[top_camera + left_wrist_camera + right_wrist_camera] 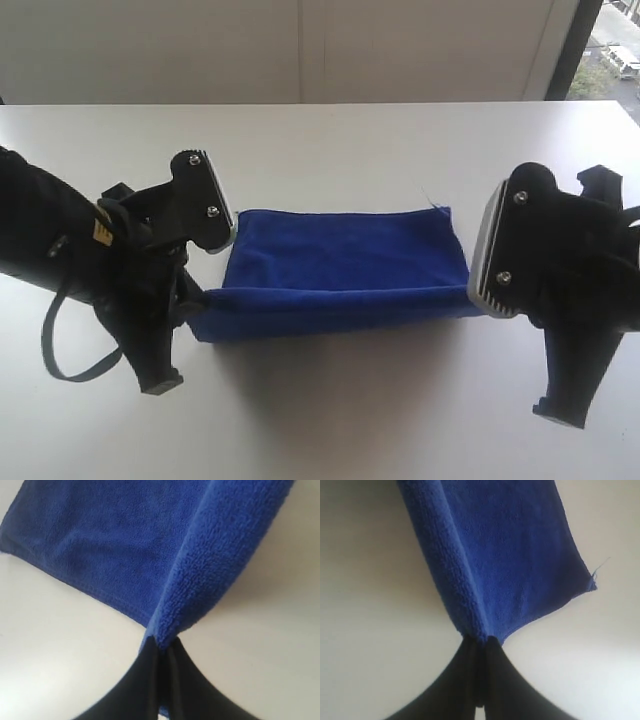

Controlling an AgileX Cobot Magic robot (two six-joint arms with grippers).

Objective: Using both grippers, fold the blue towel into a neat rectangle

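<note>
- Noted the blue towel (340,265) lying crosswise on the white table (330,140), between the two arms.
- Saw its far long edge flat and straight on the tabletop. Saw the near long edge stretched taut from corner to corner, with a band of cloth below it and a soft shadow just in front.
- Found the left gripper (197,298) at the towel's near-left corner. Confirmed by left wrist view: gripper (161,650) with black fingers (142,680) pressed together, corner of towel (100,535) bunched between the tips.
- Found the right gripper (485,295) at the towel's near-right corner. Confirmed by right wrist view: gripper (480,642) closed tight, fingers (462,680) meeting on the pinched corner of the towel (520,545).
- Could not tell how high off the table the held edge sits.
- Spotted a loose thread (432,200) sticking up from the towel's far-right corner, also seen in the right wrist view (601,566).
- Logged open tabletop on every side of the towel: a broad strip beyond the far edge up to the table's back edge, more in front of the near edge, and room outboard of both short ends behind the arms.
</note>
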